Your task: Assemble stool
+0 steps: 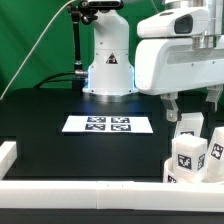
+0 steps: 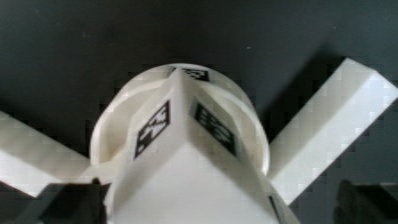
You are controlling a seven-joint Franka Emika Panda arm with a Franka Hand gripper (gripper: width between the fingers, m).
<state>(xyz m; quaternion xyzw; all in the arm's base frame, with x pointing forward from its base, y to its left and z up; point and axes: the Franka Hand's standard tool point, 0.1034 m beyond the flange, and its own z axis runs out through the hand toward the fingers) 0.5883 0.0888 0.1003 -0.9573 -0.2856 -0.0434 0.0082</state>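
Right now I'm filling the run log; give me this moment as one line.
gripper: above legs, state unclear | stool leg: fills wrist view, between fingers | legs: exterior view's right | marker board: flat on table

White legs (image 1: 188, 152) with black-and-white tags on black table (image 1: 60, 150).
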